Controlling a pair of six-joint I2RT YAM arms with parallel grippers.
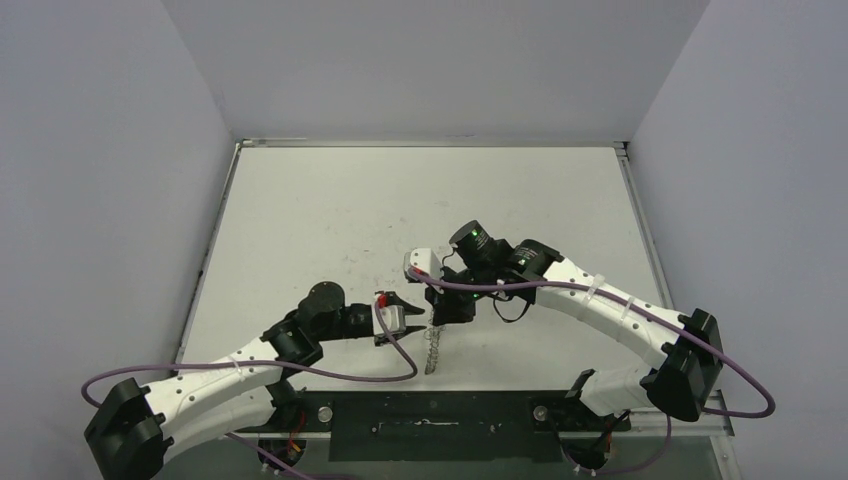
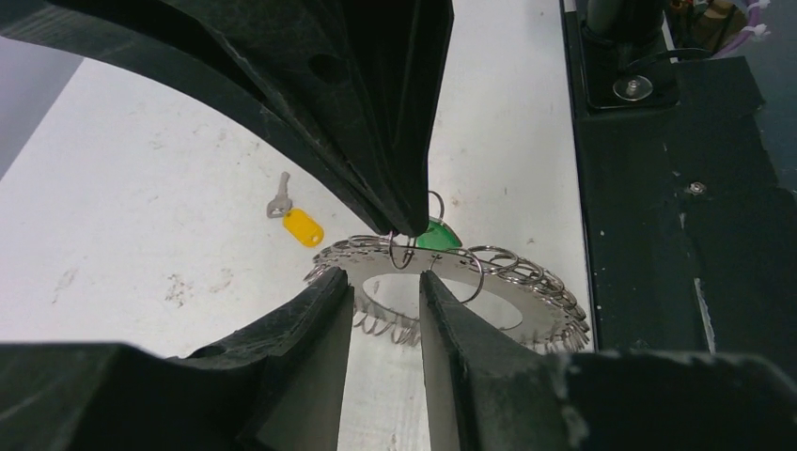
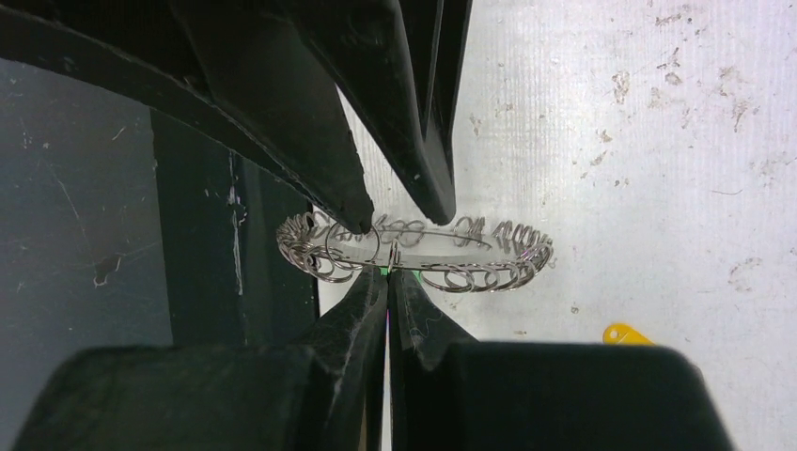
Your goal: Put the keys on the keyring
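Keyring hangs in the air near the front edge of the surface. Left fingers stand apart astride its rim; right fingers are pinched nearly shut on the ring. Held by the right fingers alone, the ring may tilt when pushed, or the tiny key twist loose.

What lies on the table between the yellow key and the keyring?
Nothing. In the left wrist view, the short stretch of white table between the yellow key and the keyring is bare.
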